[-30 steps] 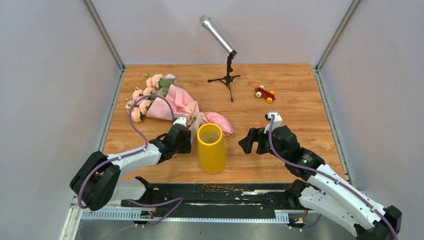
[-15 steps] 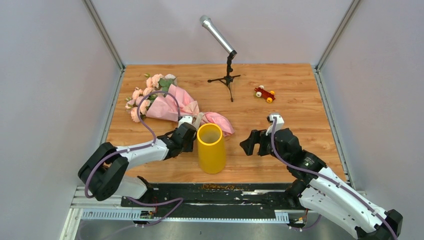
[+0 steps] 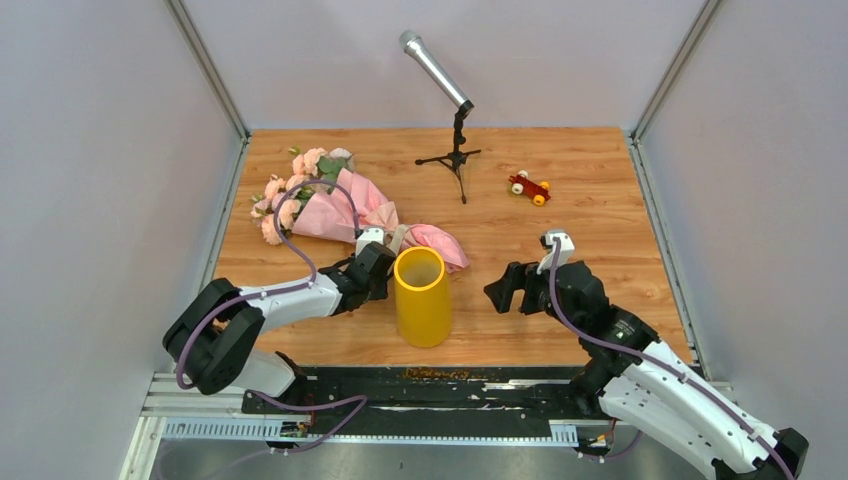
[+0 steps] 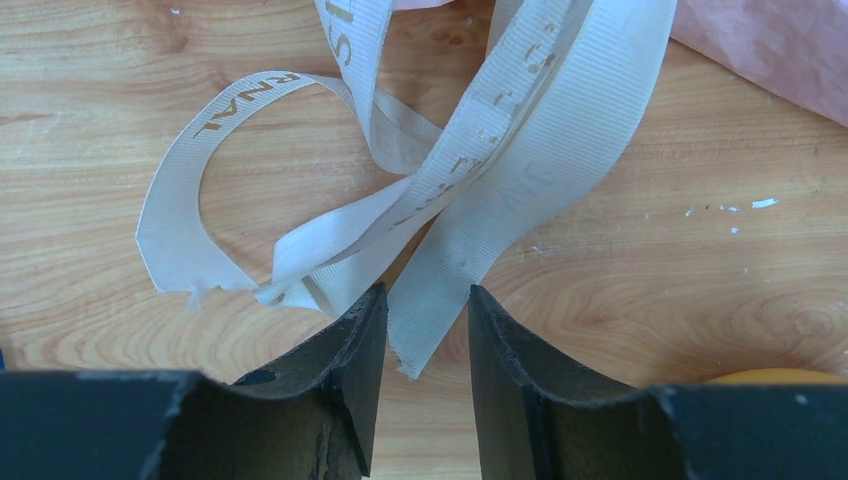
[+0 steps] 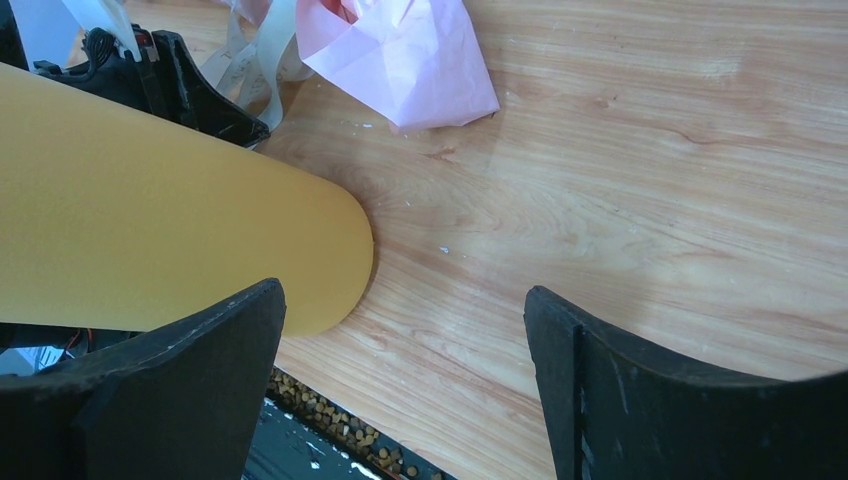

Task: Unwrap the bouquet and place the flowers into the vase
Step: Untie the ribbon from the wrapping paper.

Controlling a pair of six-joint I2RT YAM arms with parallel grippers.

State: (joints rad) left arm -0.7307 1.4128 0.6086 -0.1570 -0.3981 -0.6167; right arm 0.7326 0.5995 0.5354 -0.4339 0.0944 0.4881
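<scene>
The bouquet (image 3: 345, 208) is lying slantwise in the upper left of the top view, its pale pink paper bunching around it. The pink and peach flowers (image 3: 290, 190) are poking out at its upper-left end, near the left edge of the table (image 3: 560, 150). The yellow vase (image 3: 422, 297) is standing upright at lower centre, just below the paper's lower-right tail.

In the left wrist view the beige ribbon (image 4: 500, 150) is looping loose over the wood. One frayed tail is lying between the fingers of the left gripper (image 4: 425, 295), which are standing narrowly apart and not pinching it. The right gripper (image 5: 402, 292) is hanging spread wide to the right of the vase, grasping nothing.

Bare wood is lying open across the right half, below a toy car (image 3: 529, 187) and a microphone stand (image 3: 455, 150). The paper is hiding the stems, and the ribbon's printed letters are running off the frame's top.
</scene>
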